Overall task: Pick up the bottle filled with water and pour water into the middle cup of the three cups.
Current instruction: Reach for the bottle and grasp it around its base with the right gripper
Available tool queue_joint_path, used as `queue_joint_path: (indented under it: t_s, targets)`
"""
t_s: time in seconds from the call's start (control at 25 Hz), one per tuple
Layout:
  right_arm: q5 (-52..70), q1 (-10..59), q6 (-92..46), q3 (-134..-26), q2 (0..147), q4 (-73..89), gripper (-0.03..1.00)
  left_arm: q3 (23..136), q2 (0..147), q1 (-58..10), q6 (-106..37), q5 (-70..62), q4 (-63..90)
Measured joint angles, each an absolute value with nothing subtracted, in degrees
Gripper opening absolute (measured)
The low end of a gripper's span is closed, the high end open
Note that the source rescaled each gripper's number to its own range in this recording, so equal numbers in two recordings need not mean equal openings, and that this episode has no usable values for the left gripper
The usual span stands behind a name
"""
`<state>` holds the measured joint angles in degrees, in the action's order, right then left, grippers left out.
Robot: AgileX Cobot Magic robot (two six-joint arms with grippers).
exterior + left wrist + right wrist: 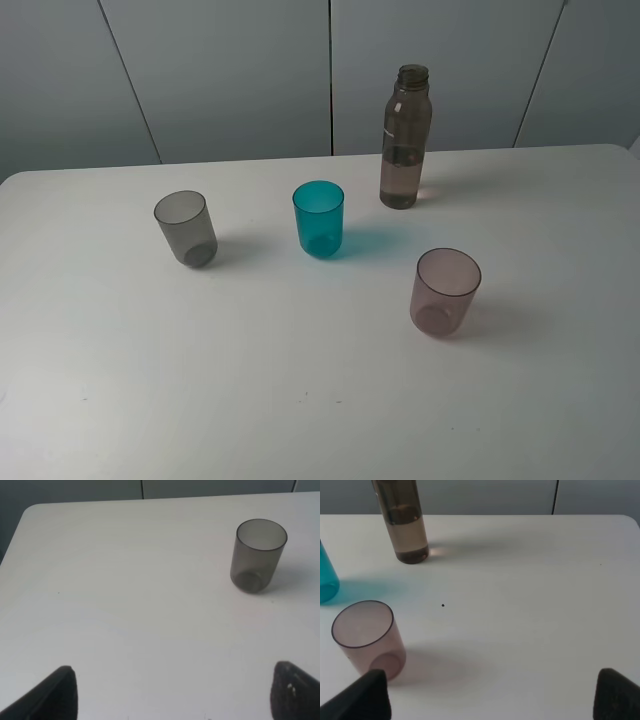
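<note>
The left gripper (172, 695) has its jaws spread wide with only bare white table (125, 580) between them. Just its two dark fingertips (50, 697) show, cut off at the frame edge. Ahead of it and off to one side, well apart, stands the smoky grey tumbler (257, 555), upright.

The right gripper (490, 697) is likewise spread wide and holds nothing. The pinkish-mauve tumbler (367, 637) stands upright just ahead of one fingertip (362, 697); whether they touch cannot be told. Farther out, that view shows the bottle (406, 525) with its neck cut off, and only a sliver of the teal tumbler (326, 580).

The grippers show only in the wrist views. The high camera gives the whole layout on the table (300, 400): smoky grey tumbler (186, 228) on the left, teal tumbler (318, 218) in the middle, pinkish-mauve tumbler (445, 292) on the right and nearer the camera. The bottle (405, 140) stands upright and uncapped beyond the teal tumbler, to its right, with water in its lower part.
</note>
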<state>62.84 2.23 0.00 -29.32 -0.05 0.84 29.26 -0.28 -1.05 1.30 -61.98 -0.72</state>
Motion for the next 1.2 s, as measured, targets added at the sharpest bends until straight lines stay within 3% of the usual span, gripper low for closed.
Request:
queue_joint_path:
  t_s: [1.2]
  targets:
    - [62.8,2.2,0.0,-29.3,0.0,0.8,0.94,29.3,-0.3,-1.1,1.0,-62.0,-0.7]
